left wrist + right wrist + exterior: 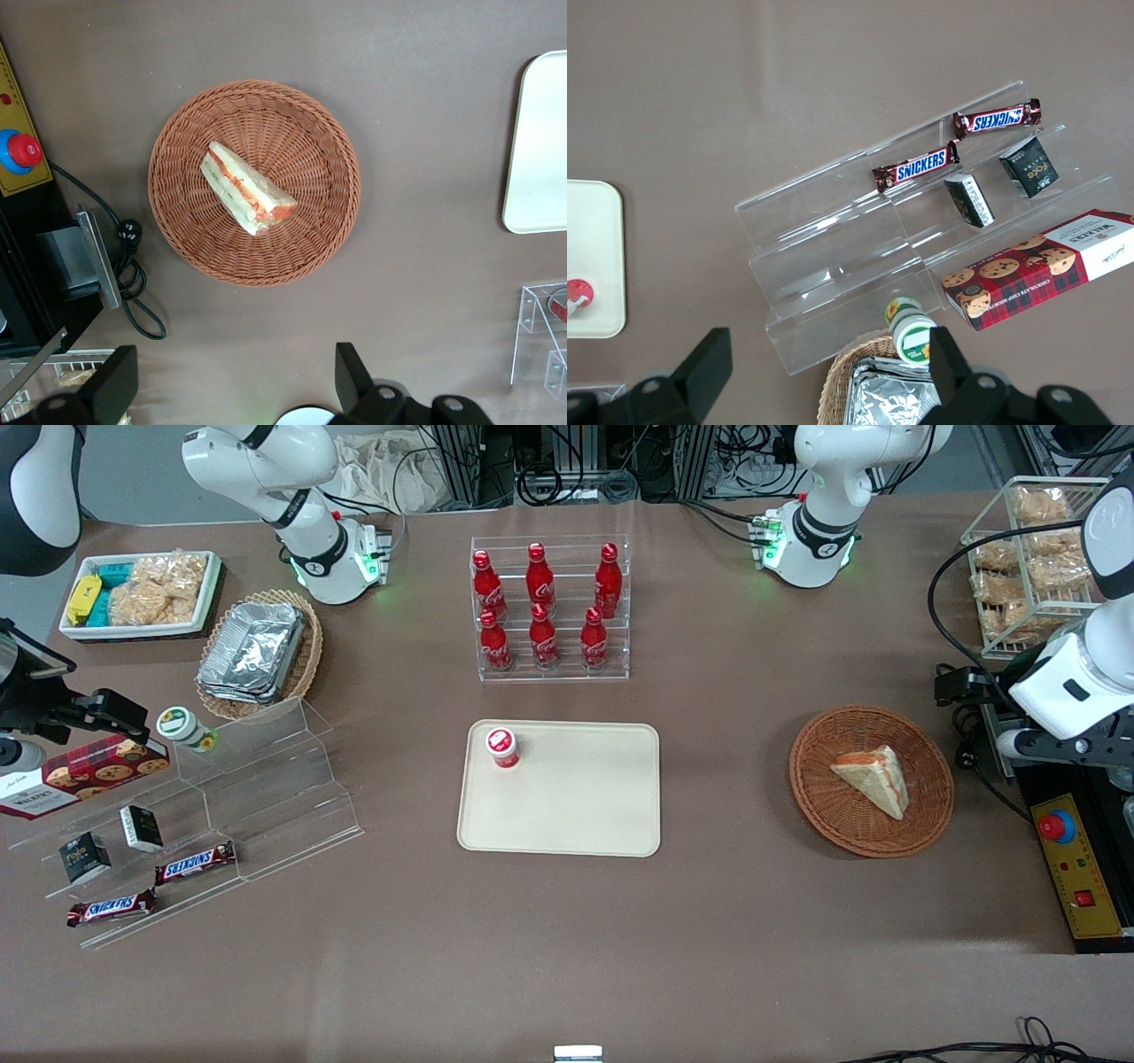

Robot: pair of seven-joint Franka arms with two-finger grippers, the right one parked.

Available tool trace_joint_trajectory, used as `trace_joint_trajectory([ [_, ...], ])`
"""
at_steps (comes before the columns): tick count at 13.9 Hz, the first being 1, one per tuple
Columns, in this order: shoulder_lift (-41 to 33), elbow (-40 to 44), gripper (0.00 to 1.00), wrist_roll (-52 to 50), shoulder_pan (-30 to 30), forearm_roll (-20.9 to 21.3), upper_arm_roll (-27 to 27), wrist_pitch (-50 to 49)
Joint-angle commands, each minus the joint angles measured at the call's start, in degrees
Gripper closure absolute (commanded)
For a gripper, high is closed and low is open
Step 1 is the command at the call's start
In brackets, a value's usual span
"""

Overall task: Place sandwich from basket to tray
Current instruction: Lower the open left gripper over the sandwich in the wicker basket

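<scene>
One sandwich lies inside the basket, roughly at its centre, filling edge turned toward the tray. Gripper hangs high above the table, fingers spread wide, holding nothing. Sandwich and basket sit clear of the fingers, with bare table between. Tray stands well apart from the basket, toward the parked arm's end, carrying a red-capped cup near one corner.

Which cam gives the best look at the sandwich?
Left wrist view: the sandwich lies unobstructed in the basket, filling edge visible, with the open end effector high above the table beside the basket. Front view shows it smaller. Right wrist view does not show it.
</scene>
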Motion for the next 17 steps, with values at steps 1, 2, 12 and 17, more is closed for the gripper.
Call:
trace_joint_trajectory([
  [1, 0.9, 1.8, 0.0, -0.6, 0.1, -0.6, -0.2, -1.4],
  [2, 1.0, 2.1, 0.0, -0.7, 0.1, -0.4, -0.2, -1.4],
  [12, 0.8, -12.1, 0.0, -35.3, 1.0, 0.5, 0.3, 13.2],
  [17, 2.0, -23.5, 0.0, -54.1, 1.0, 6.6, 0.3, 28.5],
])
